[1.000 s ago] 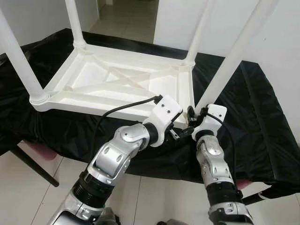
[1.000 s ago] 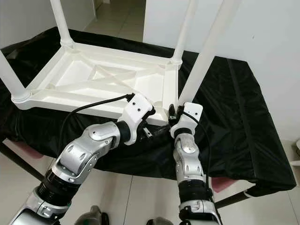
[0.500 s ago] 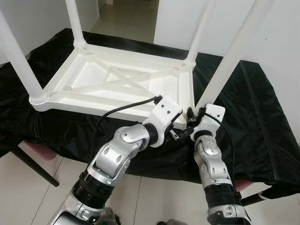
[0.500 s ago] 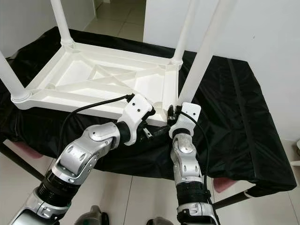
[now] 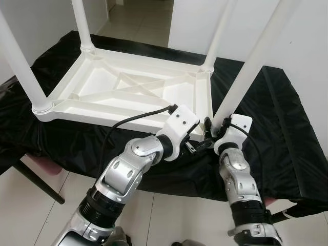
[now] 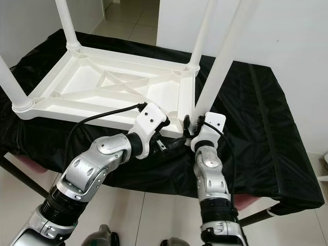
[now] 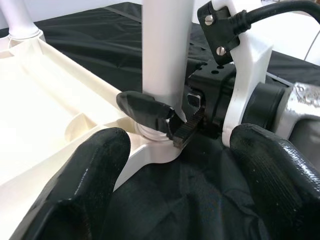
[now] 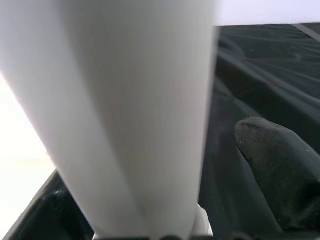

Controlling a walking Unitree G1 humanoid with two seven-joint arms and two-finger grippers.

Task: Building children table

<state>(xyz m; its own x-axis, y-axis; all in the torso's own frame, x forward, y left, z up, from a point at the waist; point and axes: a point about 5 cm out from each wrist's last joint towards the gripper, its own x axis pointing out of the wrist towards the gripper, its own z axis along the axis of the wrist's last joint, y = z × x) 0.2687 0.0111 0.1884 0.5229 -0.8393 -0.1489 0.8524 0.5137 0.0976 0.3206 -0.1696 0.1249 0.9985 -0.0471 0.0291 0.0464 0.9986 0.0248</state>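
The white plastic children's table (image 5: 128, 87) lies upside down on a black cloth (image 5: 277, 118) that drapes a low stand, its ribbed underside facing up and four white legs rising from the corners; the near-right leg (image 5: 246, 72) stands in its corner socket, tilted away to the right; the right gripper (image 7: 167, 117) sits at the very foot of that leg, its black fingers open around the leg just above the socket, one finger (image 7: 145, 107) wrapped across the front of it; in the right wrist view the leg looms huge and blurred with one fingertip (image 8: 275, 160) beside it; the left gripper (image 5: 197, 146) hovers just beside the same corner, pointing at the right one, its two fingers (image 7: 75, 185) spread wide apart and touching nothing; a black cable (image 5: 133, 120) loops off the left wrist; no writing or brand can be read anywhere; pale tiled floor (image 5: 169, 215) lies below the cloth's edge
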